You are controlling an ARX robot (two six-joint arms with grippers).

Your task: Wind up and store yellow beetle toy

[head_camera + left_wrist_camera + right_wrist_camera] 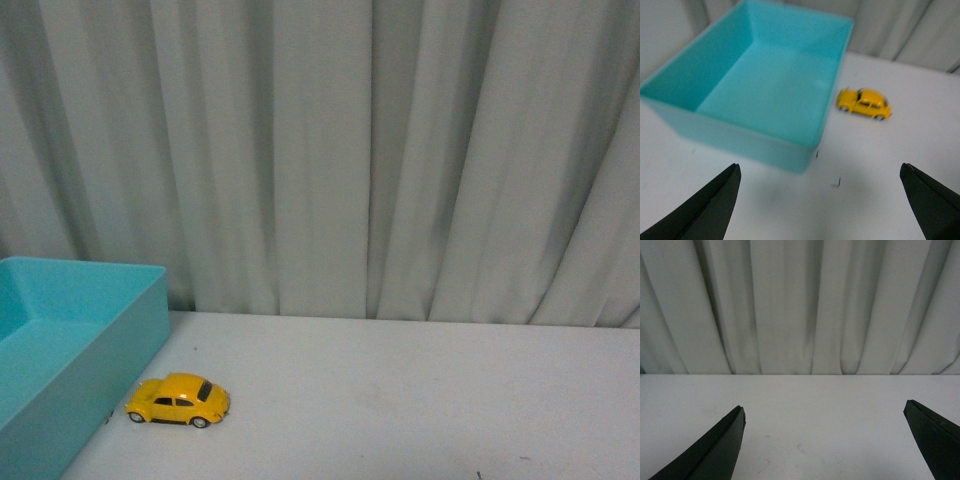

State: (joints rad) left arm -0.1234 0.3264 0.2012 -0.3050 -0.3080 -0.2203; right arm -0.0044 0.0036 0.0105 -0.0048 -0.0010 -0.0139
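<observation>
The yellow beetle toy [178,400] stands on its wheels on the white table, just right of the turquoise box [95,370]. The left wrist view shows the same yellow beetle toy [864,103] beside the box's wall [832,80], well ahead of my left gripper [820,172]. That gripper is open, with only bare table between its black fingers [715,207]. My right gripper [825,410] is open too, over bare table and facing the curtain; the toy is out of its view. Neither arm shows in the front view.
The turquoise box [755,145] is open-topped with nothing inside. A pale pleated curtain [350,150] hangs behind the table's far edge. Small dark marks [837,182] lie on the white tabletop [420,400] near the box's corner.
</observation>
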